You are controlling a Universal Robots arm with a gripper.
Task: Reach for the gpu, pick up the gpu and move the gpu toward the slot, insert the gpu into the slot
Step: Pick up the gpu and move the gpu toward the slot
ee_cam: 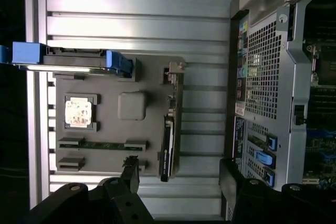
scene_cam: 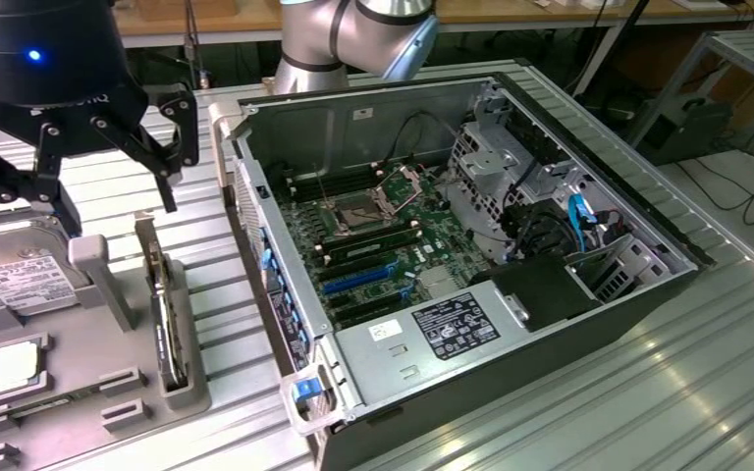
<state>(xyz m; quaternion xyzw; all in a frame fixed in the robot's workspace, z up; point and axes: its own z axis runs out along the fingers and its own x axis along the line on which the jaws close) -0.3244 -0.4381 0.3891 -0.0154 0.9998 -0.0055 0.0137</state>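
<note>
Task barely begun: gripper [scene_cam: 122, 221] hangs w/ jaws spread wide, holding nothing, above the grey holder tray [ee_cam: 107, 87] on the exterior view's left. The gpu [scene_cam: 168, 324] isn't picked yet; it stands on edge in a groove along the tray's side nearest the PC case [scene_cam: 350, 108]. In the wrist view the gpu [ee_cam: 168, 140] lies roughly between the two fingers [ee_cam: 128, 174] but well below them, no contact. So reach is partway at best; grasp, carry and insert all left. Tray contents: gpu, hard drive [scene_cam: 4, 280] w/ blue rails at one end, CPU chip [ee_cam: 79, 113] in a square pocket, plus a thin stick [ee_cam: 100, 144] lying flat, prob. RAM. Case lies open w/ motherboard [scene_cam: 391, 245] exposed; blue slots [scene_cam: 357, 280] look unoccupied, which one is the target I can't tell.
</note>
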